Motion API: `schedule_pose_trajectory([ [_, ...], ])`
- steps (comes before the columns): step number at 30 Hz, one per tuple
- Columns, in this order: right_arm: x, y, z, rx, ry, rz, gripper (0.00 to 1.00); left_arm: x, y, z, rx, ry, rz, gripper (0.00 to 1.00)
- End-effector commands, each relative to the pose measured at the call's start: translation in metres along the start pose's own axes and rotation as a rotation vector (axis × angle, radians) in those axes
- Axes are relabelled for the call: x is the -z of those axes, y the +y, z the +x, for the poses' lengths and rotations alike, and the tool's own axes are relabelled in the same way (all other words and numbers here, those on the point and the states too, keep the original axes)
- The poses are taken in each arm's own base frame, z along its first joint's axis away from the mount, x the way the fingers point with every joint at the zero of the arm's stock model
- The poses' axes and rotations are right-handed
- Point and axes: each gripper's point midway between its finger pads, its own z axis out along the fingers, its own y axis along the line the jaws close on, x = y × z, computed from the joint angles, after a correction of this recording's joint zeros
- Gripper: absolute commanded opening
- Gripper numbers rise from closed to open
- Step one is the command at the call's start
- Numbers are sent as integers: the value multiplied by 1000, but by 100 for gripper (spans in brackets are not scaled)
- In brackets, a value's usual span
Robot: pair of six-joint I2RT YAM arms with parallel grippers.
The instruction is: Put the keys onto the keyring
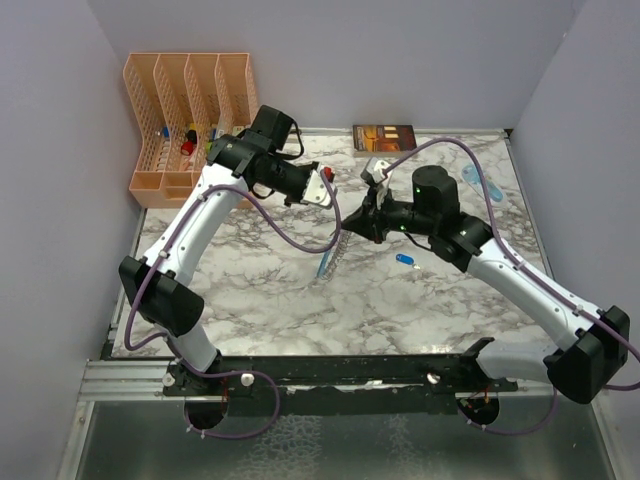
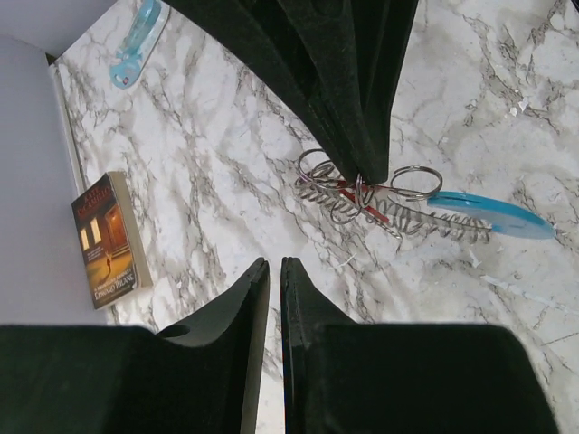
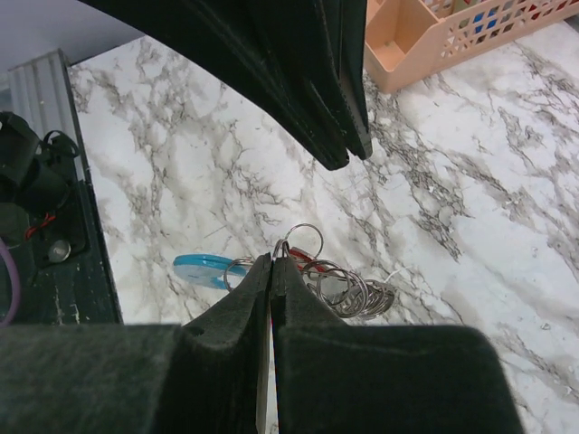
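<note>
right gripper [image 3: 272,264] is closed tight on one ring of the keyring [image 3: 339,287], near the centre of the table [image 1: 300,320]. seen from the top, the rings and chain trail from the pinch toward 7 o'clock and end in the blue strap [image 1: 325,268]. red key [image 2: 362,203] sits among the rings; whether it is threaded on i cannot tell. blue key [image 1: 405,260] lies alone on the marble at 3 o'clock of the keyring, near but apart. left gripper [image 2: 274,268] hovers just at 11 o'clock of the right one, jaws parted by a thin slit, nothing between them. book [image 1: 383,138] is at 12 o'clock by the back wall, organiser [image 1: 190,110] at 10 o'clock, pale-blue see-through piece [image 2: 136,41] at 2 o'clock.
</note>
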Motion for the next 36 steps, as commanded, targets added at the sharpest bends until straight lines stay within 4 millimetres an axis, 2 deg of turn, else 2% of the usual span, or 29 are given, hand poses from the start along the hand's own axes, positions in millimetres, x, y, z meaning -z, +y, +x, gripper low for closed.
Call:
schedule_pose_trajectory([
  [1, 8, 4, -33, 28, -134, 18, 1, 5, -3, -18, -23, -66, -5, 14],
  [12, 16, -4, -60, 23, -243, 85, 1, 3, -20, -22, -37, -110, 50, 14],
  [27, 17, -3, -74, 10, -359, 85, 1, 3, -1, -38, -51, -175, 0, 15],
  [36, 22, -3, -80, 3, -376, 88, 1, 3, 5, -28, -82, -121, -27, 16],
])
